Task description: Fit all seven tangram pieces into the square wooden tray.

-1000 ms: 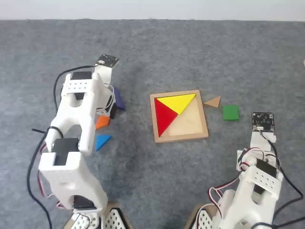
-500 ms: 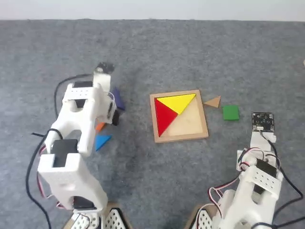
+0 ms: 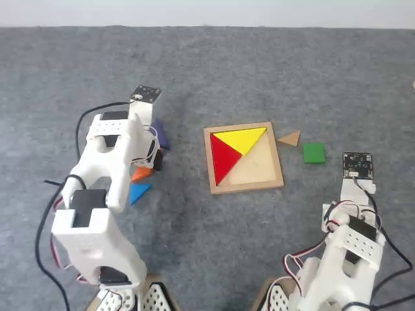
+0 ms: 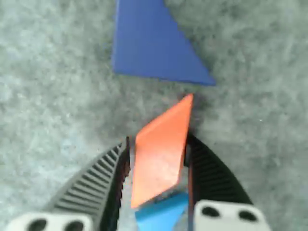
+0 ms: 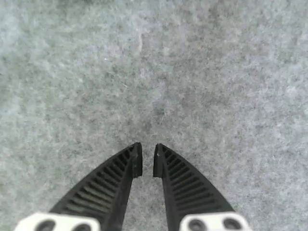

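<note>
My left gripper (image 4: 157, 142) is closing on the orange piece (image 4: 159, 163), which stands tilted between its fingers just over the carpet. Beyond it lies the dark blue triangle (image 4: 149, 43), and a light blue piece (image 4: 161, 214) shows under the orange one. From above, the left gripper (image 3: 144, 167) is left of the wooden tray (image 3: 248, 186), among the orange piece (image 3: 139, 173), the light blue triangle (image 3: 138, 192) and the dark blue triangle (image 3: 161, 137). A yellow triangle (image 3: 241, 139) and a red triangle (image 3: 222, 159) lie in the tray. My right gripper (image 5: 145, 156) is shut over bare carpet.
A small brown triangle (image 3: 290, 138) and a green square (image 3: 314, 153) lie on the grey carpet just right of the tray. The right arm (image 3: 353, 240) stands at the near right. Open carpet stretches behind and in front of the tray.
The left arm's wrist has drawn back a little toward the near side, and the orange piece has shifted slightly with it. The right arm has not moved.
</note>
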